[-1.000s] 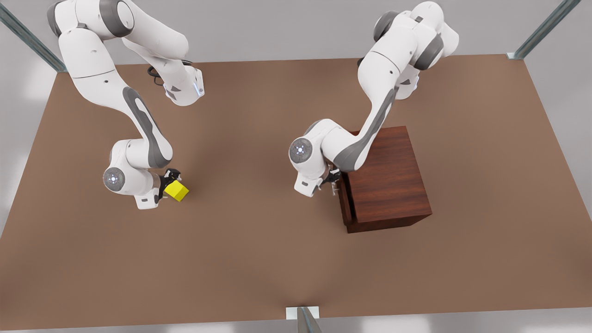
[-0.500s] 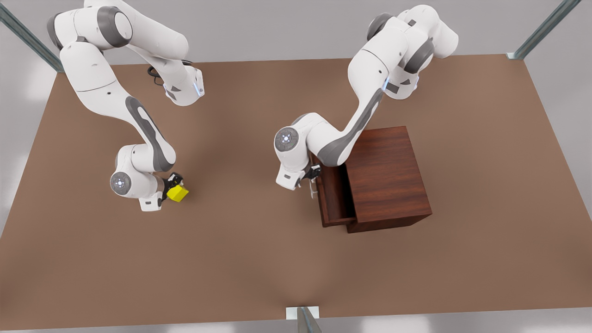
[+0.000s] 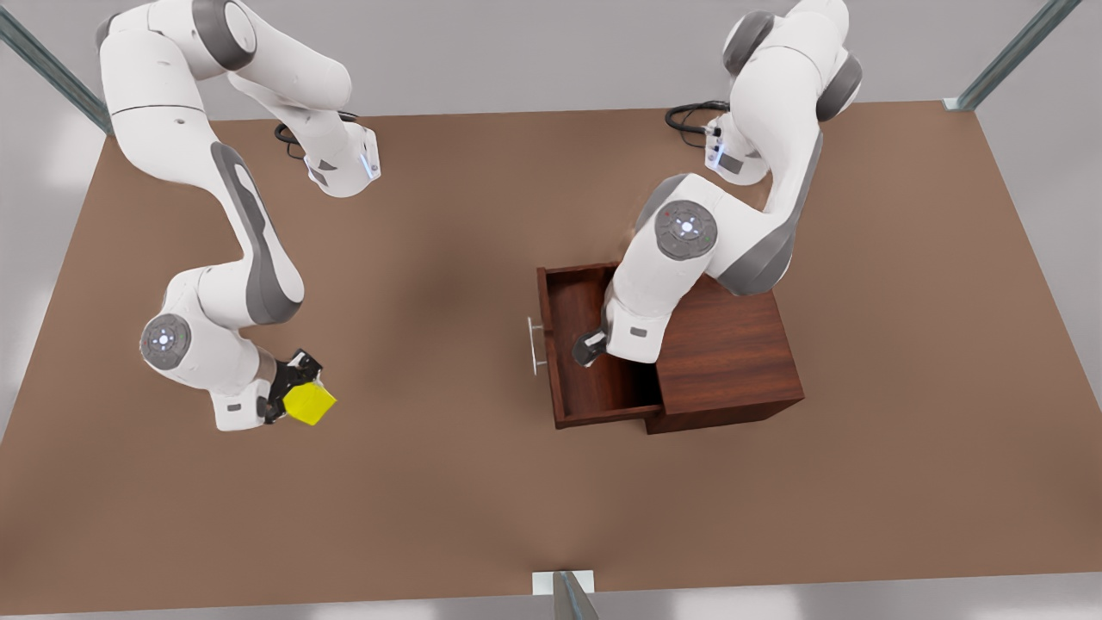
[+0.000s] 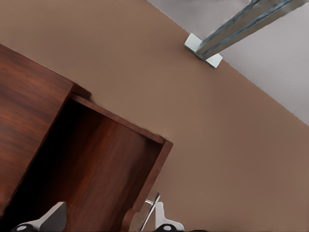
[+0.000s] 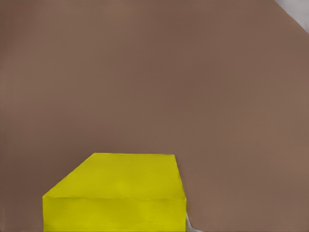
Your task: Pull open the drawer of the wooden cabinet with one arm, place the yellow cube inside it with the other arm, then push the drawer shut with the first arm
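Front view, entry: drawer point(image 3: 594, 362) now farther out of the wooden cabinet point(image 3: 732, 344) than half a second ago; my left gripper point(image 3: 588, 349), off the handle point(image 3: 535, 344), fingers parted, hangs above it. My right gripper point(image 3: 288, 392) clamps the yellow cube point(image 3: 308, 403), fingers mostly hidden.

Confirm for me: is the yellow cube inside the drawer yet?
No, the yellow cube is at the right gripper, far from the open drawer.

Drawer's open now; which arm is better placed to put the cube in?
The right arm: its right gripper is shut on the yellow cube. The left gripper hangs above the open drawer, empty.
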